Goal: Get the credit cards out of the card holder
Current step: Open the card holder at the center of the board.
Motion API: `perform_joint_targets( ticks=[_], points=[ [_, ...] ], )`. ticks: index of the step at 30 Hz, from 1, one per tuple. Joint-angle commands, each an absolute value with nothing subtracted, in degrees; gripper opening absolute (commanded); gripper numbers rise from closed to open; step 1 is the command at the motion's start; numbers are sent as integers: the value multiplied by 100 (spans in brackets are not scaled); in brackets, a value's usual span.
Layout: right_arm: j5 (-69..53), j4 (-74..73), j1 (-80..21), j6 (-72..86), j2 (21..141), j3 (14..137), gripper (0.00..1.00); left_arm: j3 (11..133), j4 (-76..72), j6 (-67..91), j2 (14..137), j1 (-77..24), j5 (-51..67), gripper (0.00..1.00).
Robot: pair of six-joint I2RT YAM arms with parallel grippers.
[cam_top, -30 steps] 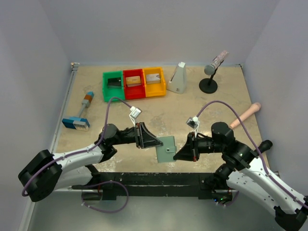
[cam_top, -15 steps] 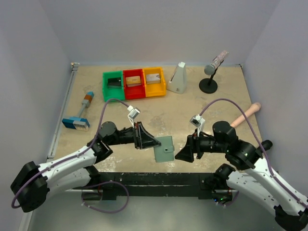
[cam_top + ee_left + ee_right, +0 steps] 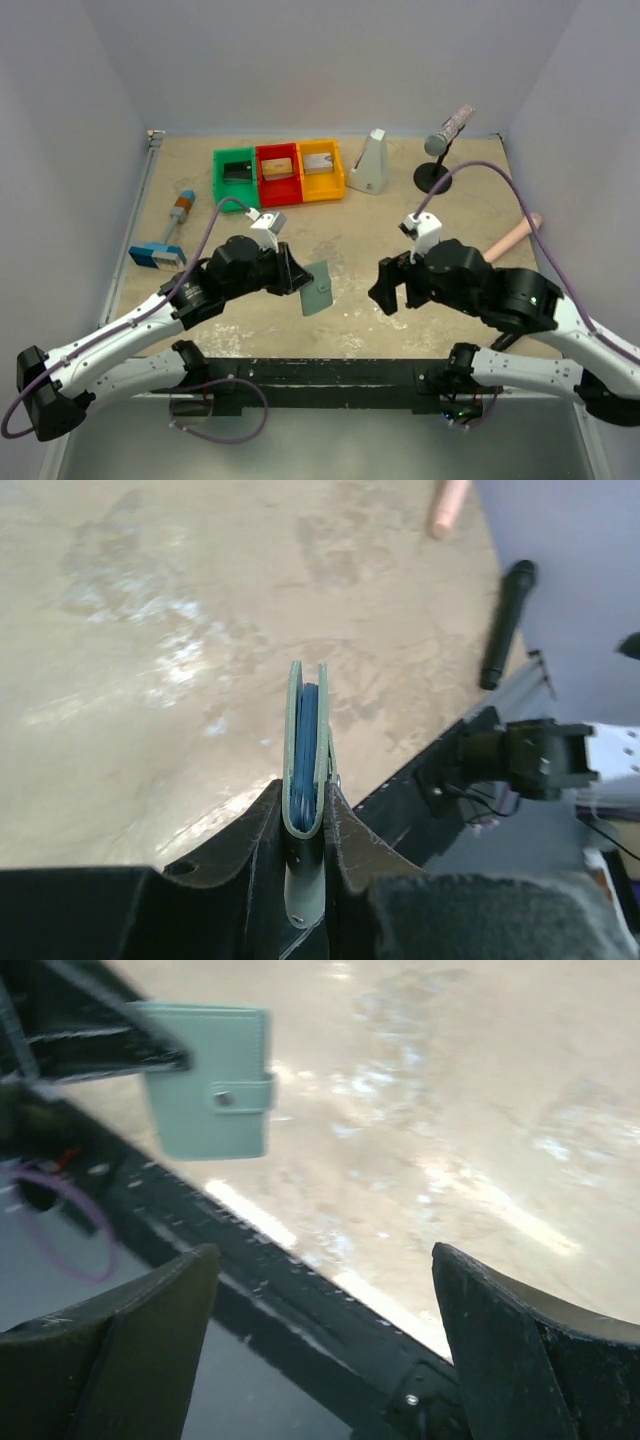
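We see the left gripper [image 3: 297, 276] pinching the closed card holder [image 3: 318, 288] above the table [image 3: 380, 215]. The right gripper [image 3: 385, 288] gapes wide near it, not touching. The 3 credit cards [image 3: 238, 170] lie in the bins [image 3: 279, 201], 1 each.

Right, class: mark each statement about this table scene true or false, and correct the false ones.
1. The left gripper holds the card holder off the table. True.
2. The right gripper is shut on the card holder. False: it is open and apart from it.
3. The card holder is folded shut. True.
4. The green bin sits between the other two bins. False: the red bin is in the middle, with the yellow bin on its other side.
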State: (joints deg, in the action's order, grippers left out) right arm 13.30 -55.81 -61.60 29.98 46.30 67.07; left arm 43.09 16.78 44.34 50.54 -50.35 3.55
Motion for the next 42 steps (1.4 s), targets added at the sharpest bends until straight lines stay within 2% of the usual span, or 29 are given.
perform_joint_targets(
  ticks=[1,3,5,14,17,20,21,25,29,42],
  points=[
    [4461,-7028,-6950,3795,6009,7758,92,5350,3495,4755,5474,-5387,-1492,0],
    [4964,-7487,-7188,4182,6554,8216,98,5580,3717,4790,5633,-5536,-1661,0],
    [5019,-7541,-7242,4359,6828,8445,99,5572,3613,4842,5555,-5590,-1626,0],
    [4474,-4767,-7286,4183,6399,7244,99,5862,3638,5431,5686,-5616,-1363,0],
    [4255,-4369,-7286,4202,6433,7101,99,5985,3630,5703,5844,-5642,-1214,0],
    [3755,-4683,-7304,3763,6696,7530,99,6020,3586,5906,5915,-5651,-1011,0],
    [3709,-4902,-7339,3727,6776,7619,97,6073,3603,5967,5941,-5651,-941,0],
    [3569,-4265,-7497,3174,6619,7278,86,6266,3937,6152,6029,-5651,-800,0],
    [3446,-4464,-7523,3155,6846,7417,75,6319,3990,6363,6047,-5651,-607,0],
    [3348,-4465,-7699,3217,7242,7427,58,6328,3911,6715,6038,-5651,-211,0]
  ],
)
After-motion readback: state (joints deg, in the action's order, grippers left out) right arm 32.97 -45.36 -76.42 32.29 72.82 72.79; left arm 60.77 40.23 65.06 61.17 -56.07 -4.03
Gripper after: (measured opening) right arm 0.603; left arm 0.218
